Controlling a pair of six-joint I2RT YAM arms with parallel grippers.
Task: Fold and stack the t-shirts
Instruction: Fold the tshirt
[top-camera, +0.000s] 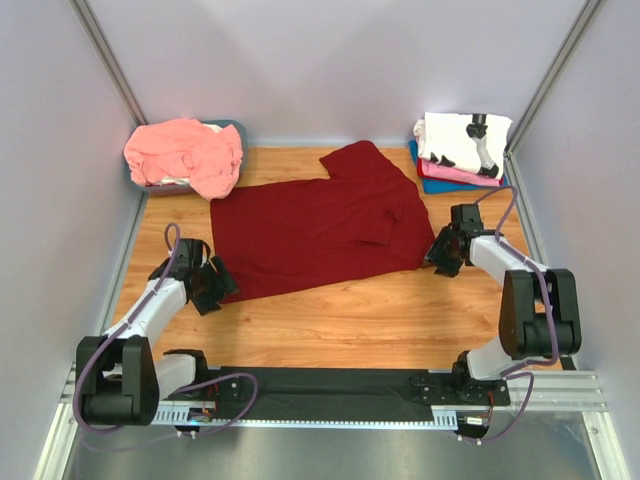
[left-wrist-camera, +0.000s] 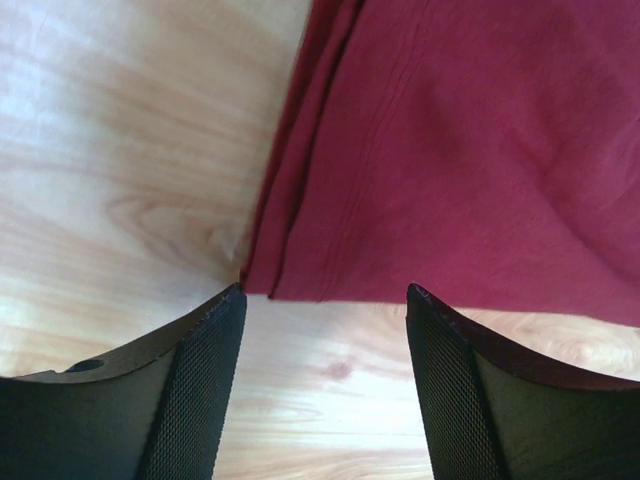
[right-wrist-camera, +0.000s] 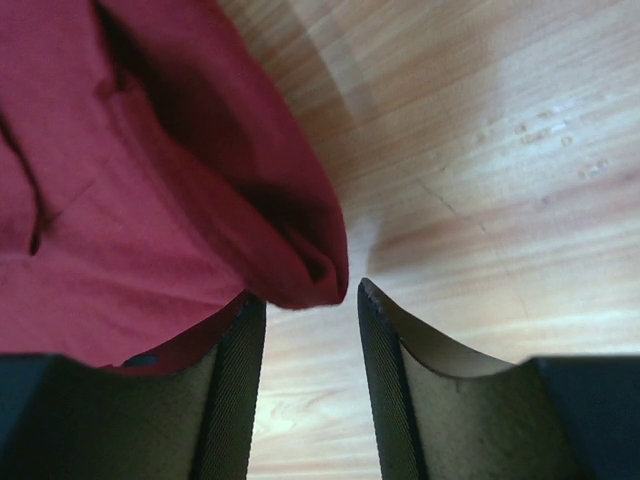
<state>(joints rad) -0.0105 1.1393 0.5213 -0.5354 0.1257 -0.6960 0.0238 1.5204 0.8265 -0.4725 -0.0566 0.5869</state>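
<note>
The red shirt (top-camera: 320, 225) lies flat in the middle of the table (top-camera: 350, 325). The left gripper (left-wrist-camera: 325, 295) sits at its 8 o'clock corner. Its jaws are wide, and the corner is just in front of them, not between them. The right gripper (right-wrist-camera: 310, 290) is at the 4 o'clock edge, jaws narrow with a gap. Cloth rests on one jaw, but none is pinched. If it shuts here, it may miss the cloth. Then only one side would lift and the shirt could bunch up.
</note>
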